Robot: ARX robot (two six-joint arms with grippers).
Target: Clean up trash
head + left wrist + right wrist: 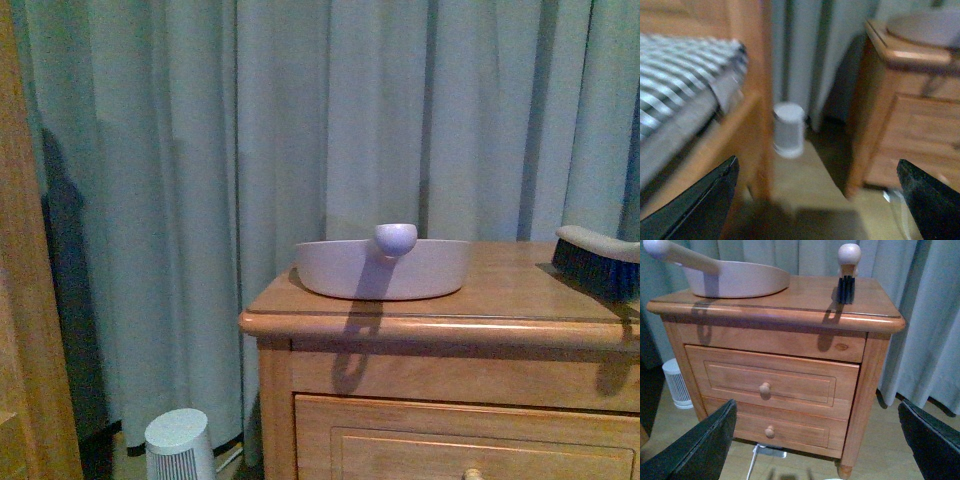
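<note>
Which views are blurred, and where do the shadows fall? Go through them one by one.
Front view: fairly sharp, with a dim bluish cast; the handle of the dustpan throws a shadow down the front of the nightstand. Left wrist view: smeared by blur throughout, the white canister soft-edged. Right wrist view: sharpest; the brush casts a shadow across the nightstand top and over its edge.
</note>
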